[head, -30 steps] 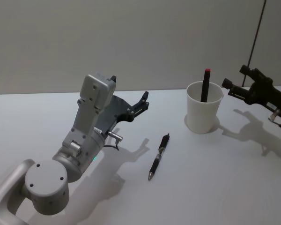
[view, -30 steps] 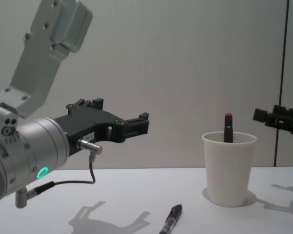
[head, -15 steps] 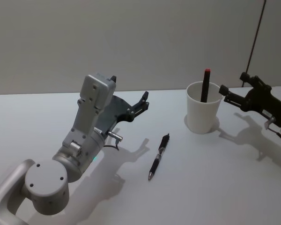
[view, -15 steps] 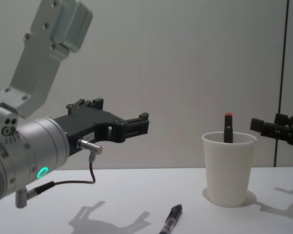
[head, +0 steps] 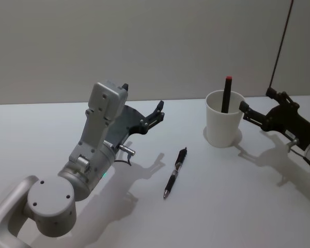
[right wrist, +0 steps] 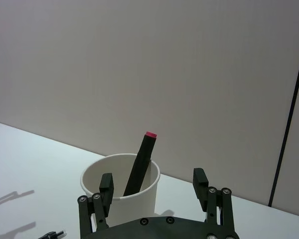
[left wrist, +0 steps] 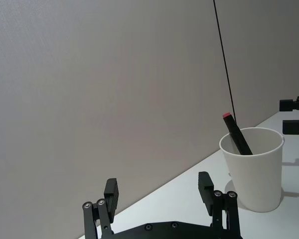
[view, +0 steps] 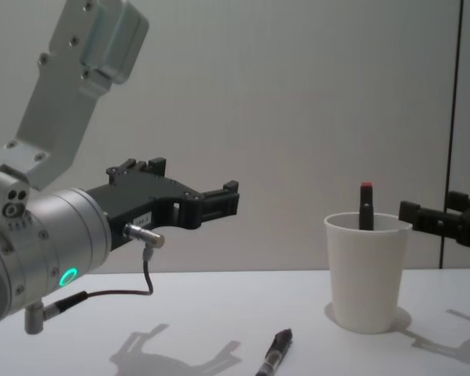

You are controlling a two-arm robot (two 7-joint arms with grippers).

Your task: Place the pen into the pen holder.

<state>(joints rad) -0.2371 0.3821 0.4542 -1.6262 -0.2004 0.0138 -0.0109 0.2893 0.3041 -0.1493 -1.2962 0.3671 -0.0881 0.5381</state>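
The pen holder (head: 225, 124) is white paper, matt and smooth, with a rolled rim. The pen (head: 175, 173) on the tabletop (head: 237, 206) is black plastic with a slight gloss and a small bright metal tip. The second pen (head: 226, 93) is dull black with a red end. The tabletop is white, smooth and matt, and takes soft shadows. The left end effector (left wrist: 158, 184) and right end effector (right wrist: 153, 178) are matt black with small bright screw heads. The left arm (head: 101, 129) has a satin silver-grey shell, perhaps painted metal. The plug (view: 141, 235) on it is polished metal. The wall (left wrist: 114, 74) is grey, matt and finely grained.
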